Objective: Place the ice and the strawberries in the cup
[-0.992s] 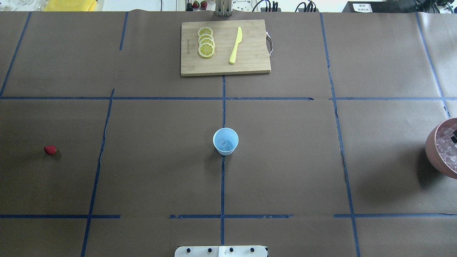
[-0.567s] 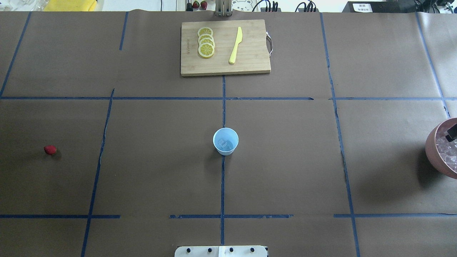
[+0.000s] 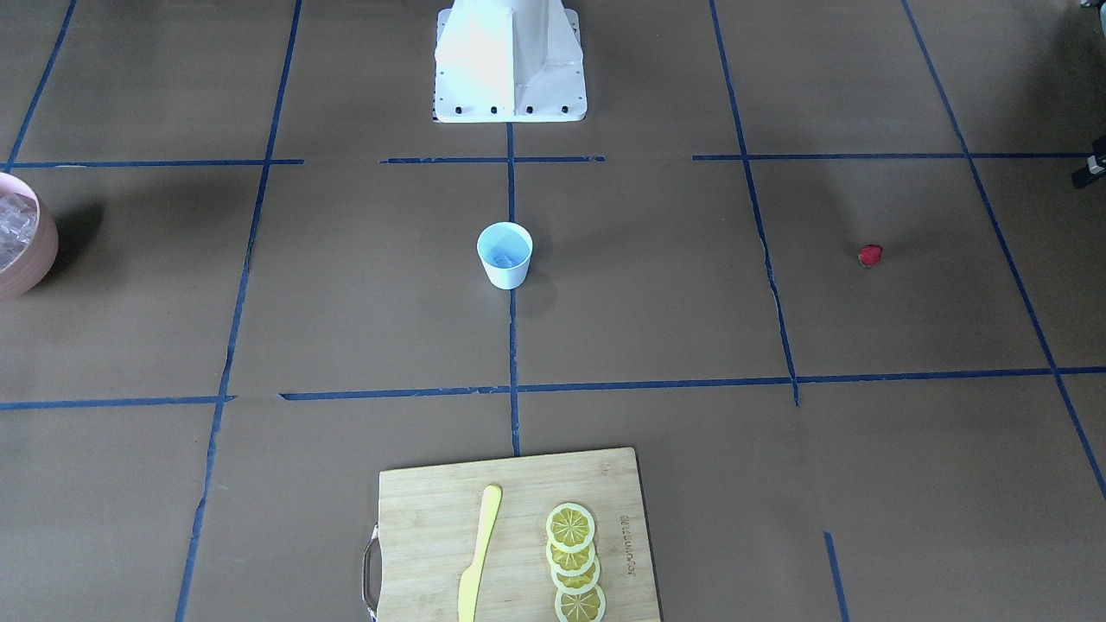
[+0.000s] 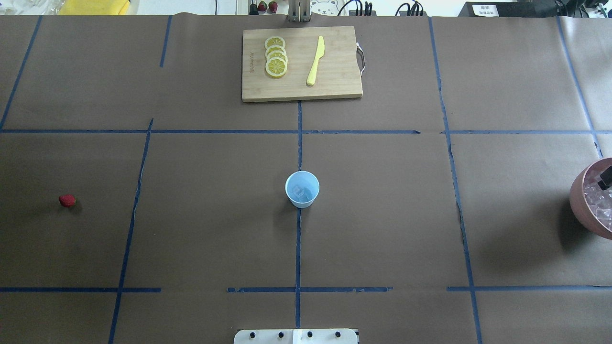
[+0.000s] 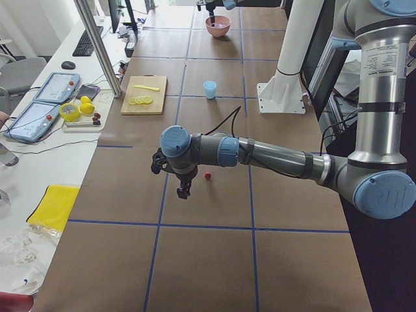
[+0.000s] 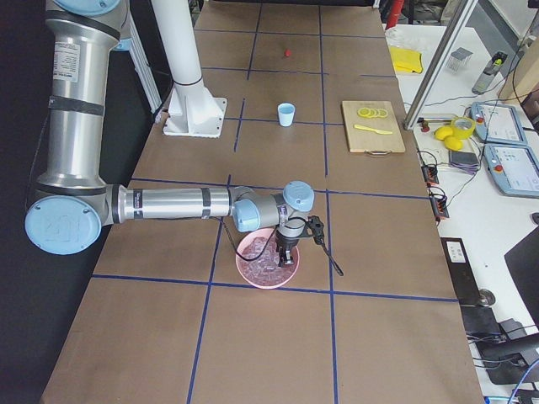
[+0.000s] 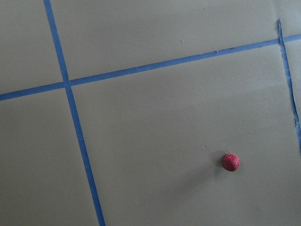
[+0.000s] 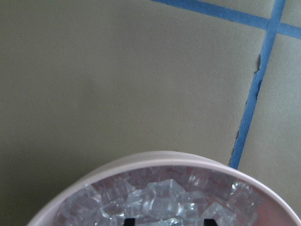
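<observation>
Overhead, far left: one strawberry (image 4: 67,200), red, lying alone on the brown paper (image 4: 191,229) inside the left taped square, well apart from all other items. In the left-side view, left gripper (image 5: 184,192) pointing down above the paper near that berry, not touching it. Spread or closed: cannot tell, left wrist view showing only berry, paper and blue tape (image 7: 79,136).

Centre: cup (image 4: 302,189), pale blue, upright, standing on the middle tape line, straight ahead of the white robot base (image 4: 296,336). Clear ice (image 4: 300,192) at the cup's bottom, count unclear.

Beyond the cup, at the far table edge: wooden board (image 4: 334,81) carrying four overlapping lemon slices (image 4: 276,57) and a yellow knife (image 4: 315,61), knife beside the slices and apart from them. Metal handle (image 4: 362,59) on the board's right end.

Far right: pink bowl (image 4: 579,205), cut by the frame edge, heaped with more ice (image 8: 160,200). Right gripper (image 8: 169,222) directly over the bowl, pointing down, tips low at the top layer of cubes. In the right wrist view, two dark fingertips (image 8: 130,221) spread well apart at the bottom edge, cubes lying between them, nothing pinched. Contact between tips and cubes: cannot tell. Bowl well apart from cup, strawberry on the opposite side of the table from the bowl.
</observation>
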Controlling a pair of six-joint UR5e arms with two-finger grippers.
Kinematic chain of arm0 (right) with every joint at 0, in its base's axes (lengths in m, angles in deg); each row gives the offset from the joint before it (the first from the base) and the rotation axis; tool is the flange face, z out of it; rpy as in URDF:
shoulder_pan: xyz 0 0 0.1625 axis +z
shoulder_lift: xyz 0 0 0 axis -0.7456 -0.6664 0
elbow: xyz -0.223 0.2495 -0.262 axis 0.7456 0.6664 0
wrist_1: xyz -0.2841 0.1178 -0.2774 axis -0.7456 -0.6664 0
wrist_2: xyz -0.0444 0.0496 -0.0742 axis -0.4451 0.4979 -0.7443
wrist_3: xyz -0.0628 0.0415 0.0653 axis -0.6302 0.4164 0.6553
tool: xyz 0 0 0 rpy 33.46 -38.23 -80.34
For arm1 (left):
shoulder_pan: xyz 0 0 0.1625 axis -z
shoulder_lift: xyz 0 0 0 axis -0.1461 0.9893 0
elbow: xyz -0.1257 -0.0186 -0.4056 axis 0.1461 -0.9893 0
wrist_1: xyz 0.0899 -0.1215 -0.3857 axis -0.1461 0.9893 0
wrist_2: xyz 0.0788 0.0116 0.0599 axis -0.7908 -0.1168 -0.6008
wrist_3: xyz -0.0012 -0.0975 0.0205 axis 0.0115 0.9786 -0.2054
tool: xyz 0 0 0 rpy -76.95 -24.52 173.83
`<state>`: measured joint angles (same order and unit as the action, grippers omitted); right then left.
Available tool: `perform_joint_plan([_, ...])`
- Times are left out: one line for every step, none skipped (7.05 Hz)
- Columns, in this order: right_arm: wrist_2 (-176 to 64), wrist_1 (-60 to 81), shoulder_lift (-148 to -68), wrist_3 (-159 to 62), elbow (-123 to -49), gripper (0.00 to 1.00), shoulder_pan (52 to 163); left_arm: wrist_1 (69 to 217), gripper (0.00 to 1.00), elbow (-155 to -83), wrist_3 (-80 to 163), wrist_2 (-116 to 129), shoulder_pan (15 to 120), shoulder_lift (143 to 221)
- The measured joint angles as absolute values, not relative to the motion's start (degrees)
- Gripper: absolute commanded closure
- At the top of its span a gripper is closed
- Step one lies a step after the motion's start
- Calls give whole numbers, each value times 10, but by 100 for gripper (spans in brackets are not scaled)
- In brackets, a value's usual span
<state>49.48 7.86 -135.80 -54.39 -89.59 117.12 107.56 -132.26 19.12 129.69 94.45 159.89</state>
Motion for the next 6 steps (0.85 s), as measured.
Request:
perform_joint_plan([495, 90, -1363, -543, -895, 42, 1171, 1076, 0, -1325, 197, 1297, 944, 1599])
perform_joint_plan([495, 97, -1368, -542, -894, 49, 1171, 1076, 0, -1326, 200, 1297, 944, 1599])
perform_joint_plan([495, 101, -1370, -541, -894, 59, 1171, 1076, 0, -1327, 201, 1297, 944, 1599])
perform_joint_plan([495, 102, -1371, -541, -894, 78, 1171, 1076, 0, -1327, 201, 1297, 944, 1599])
perform_joint_plan([495, 103, -1372, -541, -894, 100, 1171, 1076, 0, -1328, 201, 1297, 944, 1599])
perform_joint_plan([496, 103, -1372, -542, -895, 100, 1171, 1076, 0, -1328, 201, 1297, 944, 1599])
